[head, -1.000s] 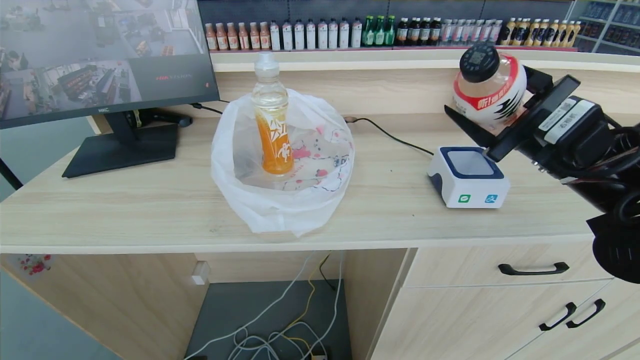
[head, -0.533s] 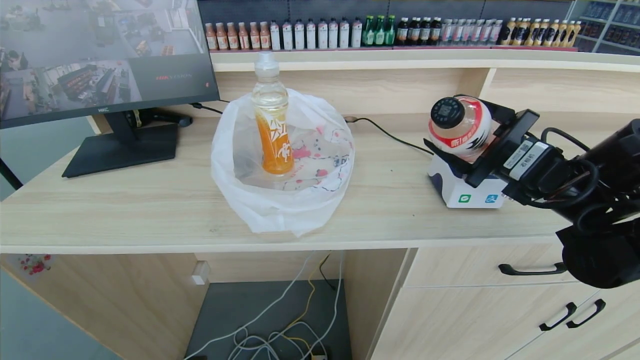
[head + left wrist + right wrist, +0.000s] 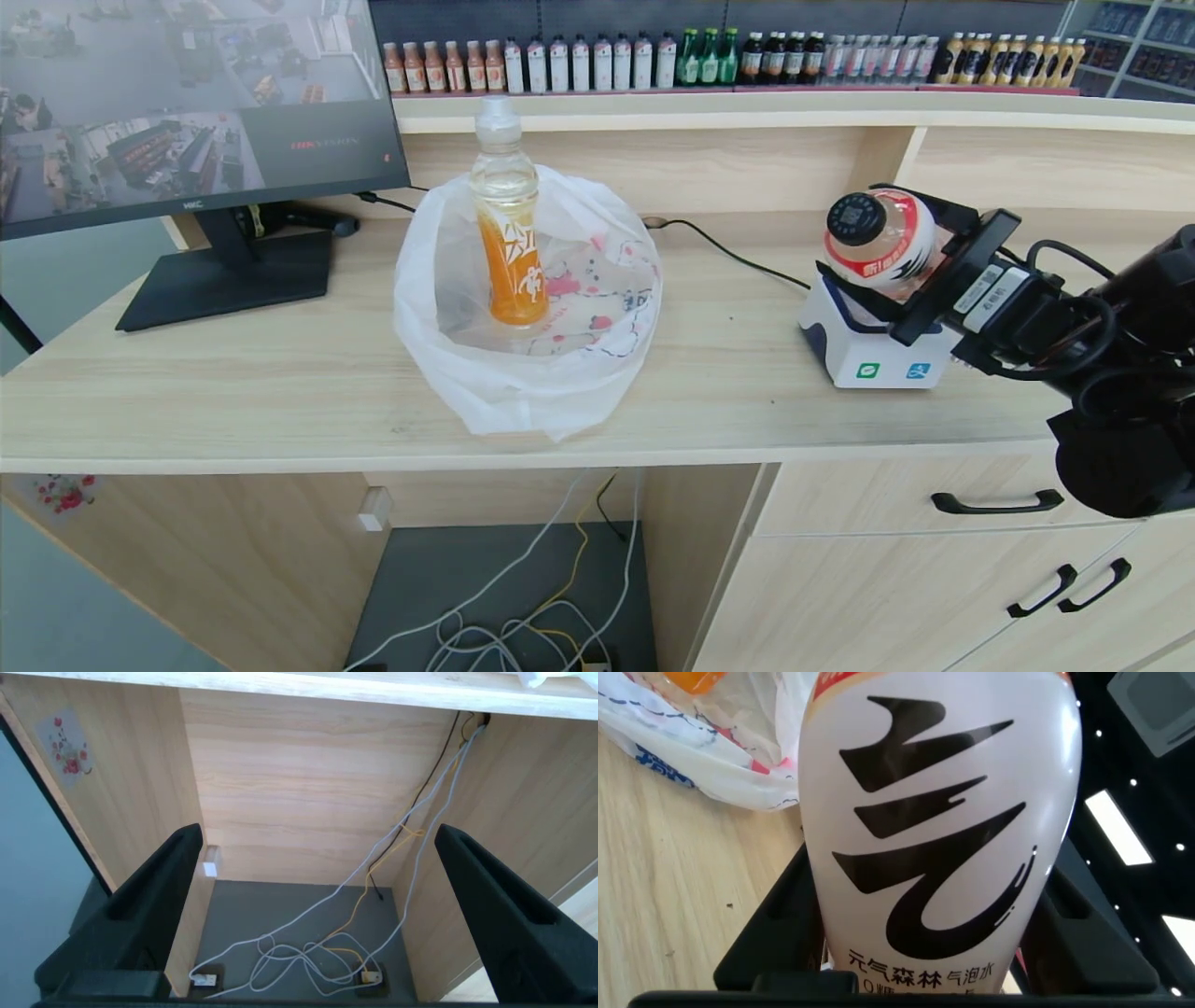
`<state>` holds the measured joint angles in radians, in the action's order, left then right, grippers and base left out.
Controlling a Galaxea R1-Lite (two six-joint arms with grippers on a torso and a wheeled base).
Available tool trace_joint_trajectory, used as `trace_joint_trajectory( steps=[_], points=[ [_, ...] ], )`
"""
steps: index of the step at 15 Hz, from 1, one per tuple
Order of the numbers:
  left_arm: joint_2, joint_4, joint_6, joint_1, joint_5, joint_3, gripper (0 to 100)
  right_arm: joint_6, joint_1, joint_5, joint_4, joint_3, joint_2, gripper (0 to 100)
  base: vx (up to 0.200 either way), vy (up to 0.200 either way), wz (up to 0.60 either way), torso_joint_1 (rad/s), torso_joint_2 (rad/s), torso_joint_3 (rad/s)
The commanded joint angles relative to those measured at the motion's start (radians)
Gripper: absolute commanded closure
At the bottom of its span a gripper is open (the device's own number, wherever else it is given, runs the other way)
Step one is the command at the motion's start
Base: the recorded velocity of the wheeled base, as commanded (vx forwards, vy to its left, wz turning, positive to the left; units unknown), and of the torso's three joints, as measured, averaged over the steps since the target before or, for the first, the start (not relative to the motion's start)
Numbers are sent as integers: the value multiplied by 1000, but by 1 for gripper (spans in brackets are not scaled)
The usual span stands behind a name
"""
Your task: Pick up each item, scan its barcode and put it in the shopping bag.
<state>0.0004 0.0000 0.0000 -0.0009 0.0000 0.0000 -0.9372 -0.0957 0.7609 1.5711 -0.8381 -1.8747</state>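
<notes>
Pale wood covers the checkout desk (image 3: pixel 233 383), with a shelf of drinks (image 3: pixel 728 61) along the back wall at 12 o'clock.

Right end effector (image 3: pixel 864 238) is clamped on a black-capped bottle (image 3: pixel 892 252), one finger on each side of its white and red label. The bottle lies tilted, cap pointing toward 10 o'clock, and hangs just above the top window of the scanner (image 3: pixel 873 359). Whether it touches the scanner cannot be told. The right wrist view has the label's black brush strokes close up between the two dark fingers.

Out from the scanner at 9 o'clock, well apart from it, sits the white shopping bag (image 3: pixel 523 373), its mouth open. An orange drink bottle (image 3: pixel 509 243) stands upright inside it. A black cable (image 3: pixel 719 247) runs over the desk from behind the bag toward the scanner. At 10 o'clock from the bag stands a monitor (image 3: pixel 187 103) on a flat black foot.

Left end effector (image 3: pixel 320 845) is below the desk's edge, its fingers spread wide and holding nothing, facing the open recess where loose wires (image 3: pixel 308 952) lie on the floor.
</notes>
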Motion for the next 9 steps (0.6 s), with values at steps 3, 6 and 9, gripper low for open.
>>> trace_joint_trajectory(
  steps=[3,6,9],
  points=[
    [0,0,0,1,0,0,0,-2,2,0,0,-3,-6,100,0,0,0,0,0,0],
    [0,0,0,-1,0,0,0,-5,1,0,0,-1,-4,100,0,0,0,0,0,0],
    [0,0,0,1,0,0,0,-12,1,-2,0,11,-3,100,0,0,0,0,0,0]
  ],
)
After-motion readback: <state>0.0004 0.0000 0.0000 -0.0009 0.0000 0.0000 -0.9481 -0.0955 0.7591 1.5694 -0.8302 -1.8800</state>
